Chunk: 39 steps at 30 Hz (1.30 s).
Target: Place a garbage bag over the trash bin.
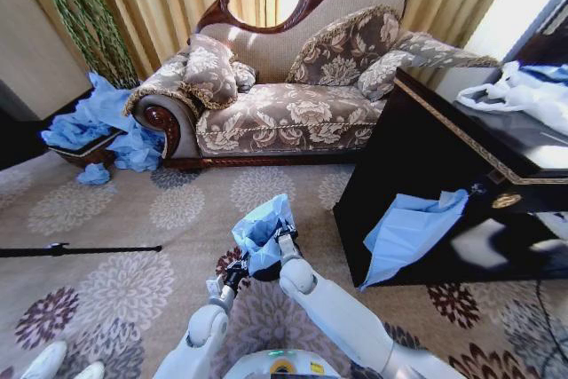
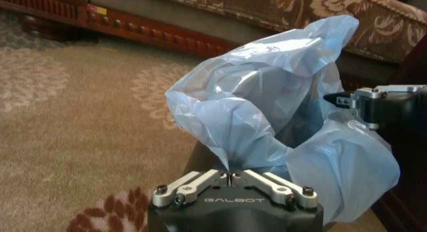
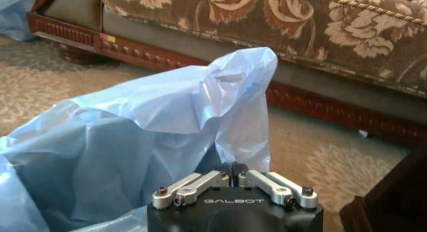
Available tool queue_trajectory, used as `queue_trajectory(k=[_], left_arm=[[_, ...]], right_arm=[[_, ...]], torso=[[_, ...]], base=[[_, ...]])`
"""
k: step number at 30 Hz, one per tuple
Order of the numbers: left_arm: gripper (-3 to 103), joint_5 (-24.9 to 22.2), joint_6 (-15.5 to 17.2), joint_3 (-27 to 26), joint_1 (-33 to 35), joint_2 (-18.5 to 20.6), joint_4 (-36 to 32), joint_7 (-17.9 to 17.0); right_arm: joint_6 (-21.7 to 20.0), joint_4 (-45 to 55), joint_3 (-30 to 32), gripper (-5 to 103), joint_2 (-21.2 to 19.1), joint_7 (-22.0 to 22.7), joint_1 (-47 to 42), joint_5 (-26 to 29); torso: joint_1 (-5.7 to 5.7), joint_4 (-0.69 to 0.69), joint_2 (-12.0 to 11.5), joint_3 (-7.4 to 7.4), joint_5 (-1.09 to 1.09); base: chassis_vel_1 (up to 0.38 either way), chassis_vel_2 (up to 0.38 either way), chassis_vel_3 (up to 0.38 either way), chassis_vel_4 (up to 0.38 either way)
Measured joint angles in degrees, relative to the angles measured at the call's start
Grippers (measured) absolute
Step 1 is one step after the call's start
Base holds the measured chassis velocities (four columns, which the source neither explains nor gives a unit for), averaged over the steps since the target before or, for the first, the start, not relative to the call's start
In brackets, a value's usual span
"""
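Head view is showing both arms reaching forward over the patterned carpet (image 1: 133,219), in front of the sofa (image 1: 284,86). The garbage bag (image 1: 263,232) is bunching up between the two grippers, covering most of the trash bin (image 1: 232,264), of which only a dark sliver is showing under the plastic. The left gripper (image 1: 232,271) is clenching the near edge of the bag. The right gripper (image 1: 286,244) is pinching the opposite edge.

Hazards, as judgement:
- The film is thin. Pulling the two edges apart unevenly is likely to tear it or strip it from one clamp.
- The bag mouth is standing high and crumpled. Lowering it off-centre is likely to fold it onto the rim rather than around it.
- The bin is light. A sideways tug could tip it.

View differences:
- Left wrist view is showing the left gripper (image 2: 231,173) shut on a gathered pleat of the bag (image 2: 267,112), with the right gripper (image 2: 343,99) visible beyond the plastic.
- Right wrist view is showing the right gripper (image 3: 231,167) shut on the bag (image 3: 153,122) and the sofa's wooden base rail (image 3: 313,99).
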Motion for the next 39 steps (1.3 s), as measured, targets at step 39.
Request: queue_trajectory(k=[39], left_arm=[[0, 1.68, -0.51, -0.77, 1.20, -2.03, -1.77, -1.27]], right_arm=[[-5.33, 11.64, -2.49, 0, -19.22, -3.33, -1.93, 6.78]], torso=[[0.00, 0.00, 0.00, 0.00, 0.00]], base=[[0.000, 0.000, 0.000, 0.000]])
